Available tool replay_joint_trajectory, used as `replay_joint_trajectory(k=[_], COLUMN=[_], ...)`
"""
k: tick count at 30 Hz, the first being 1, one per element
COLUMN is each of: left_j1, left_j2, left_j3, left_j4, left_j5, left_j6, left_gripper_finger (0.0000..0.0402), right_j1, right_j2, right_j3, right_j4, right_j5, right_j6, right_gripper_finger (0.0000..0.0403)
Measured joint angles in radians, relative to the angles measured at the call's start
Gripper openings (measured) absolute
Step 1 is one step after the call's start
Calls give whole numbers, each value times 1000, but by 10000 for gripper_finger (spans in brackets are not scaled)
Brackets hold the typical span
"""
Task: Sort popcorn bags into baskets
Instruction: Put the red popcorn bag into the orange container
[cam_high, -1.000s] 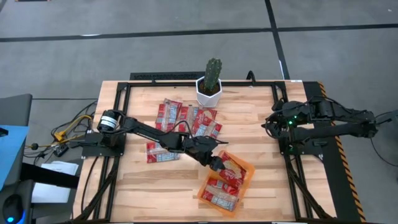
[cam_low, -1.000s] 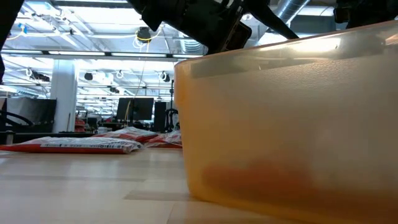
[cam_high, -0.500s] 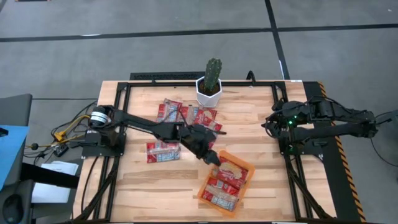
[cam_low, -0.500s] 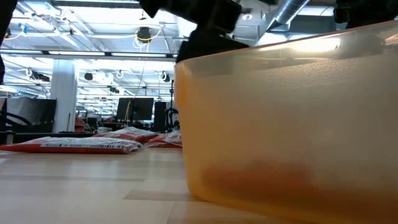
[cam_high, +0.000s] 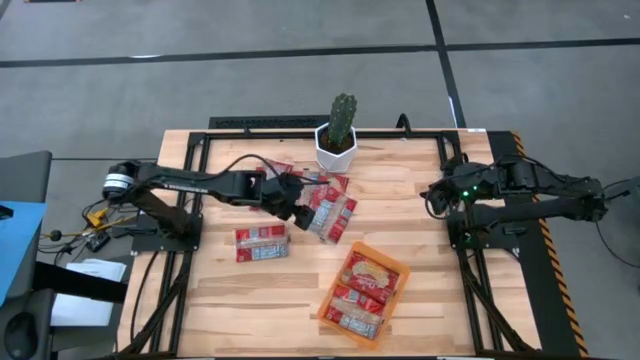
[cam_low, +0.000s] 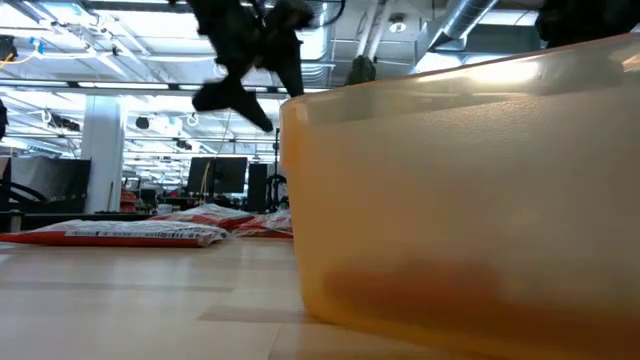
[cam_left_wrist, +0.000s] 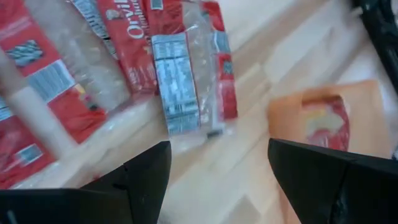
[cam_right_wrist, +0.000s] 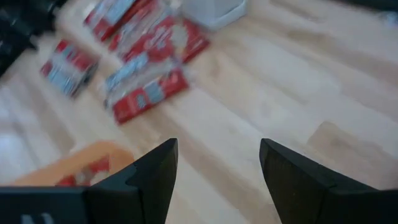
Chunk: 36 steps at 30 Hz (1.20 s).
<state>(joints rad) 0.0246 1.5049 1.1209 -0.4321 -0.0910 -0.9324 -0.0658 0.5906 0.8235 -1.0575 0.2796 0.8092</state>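
Presently logged, high view unless noted:

- Left tool (cam_high: 300, 212): centre-left of frame, over the loose popcorn bags (cam_high: 318, 197) below the white cactus pot (cam_high: 337, 147); fingers (cam_left_wrist: 134, 180) spread wide in the left wrist view, nothing between them.
- Single popcorn bag (cam_high: 261, 243): flat on the bench (cam_high: 420, 270), left of centre, apart from the cluster.
- Orange basket (cam_high: 363, 293): lower centre of frame, set askew, red packets (cam_high: 366, 275) lying inside; filled the right of the low view (cam_low: 460, 190).
- Right tool (cam_high: 432, 196): right of frame near the bench edge; fingers (cam_right_wrist: 149, 177) held well apart in the right wrist view, empty.
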Motion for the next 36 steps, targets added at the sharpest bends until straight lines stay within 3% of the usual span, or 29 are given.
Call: replay_joint_trajectory(k=[3, 7, 13, 19, 23, 31, 36], left_j1=[12, 35, 58, 79, 78, 85, 85], left_j2=[15, 45, 100, 170, 183, 183, 183], left_j3=[-122, -244, -294, -291, -290, -320, -379], left_j4=[256, 498, 491, 569, 591, 615, 643], left_j5=[39, 30, -18, 96, 123, 74, 90], left_j6=[-26, -88, -108, -84, -97, -56, -99], left_gripper_finger=[256, 256, 256, 256, 256, 256, 256], right_j1=[0, 0, -22, -65, -86, -87, -87], right_j2=[12, 41, 209, 448, 597, 871, 1011], right_j3=[-48, -162, -293, -355, -354, -346, -272], right_j4=[91, 333, 611, 831, 940, 1214, 1266], right_j5=[70, 69, 80, 86, 61, 38, 20], right_j6=[20, 24, -11, -40, -60, -88, -158], right_gripper_finger=[254, 254, 254, 254, 254, 254, 254])
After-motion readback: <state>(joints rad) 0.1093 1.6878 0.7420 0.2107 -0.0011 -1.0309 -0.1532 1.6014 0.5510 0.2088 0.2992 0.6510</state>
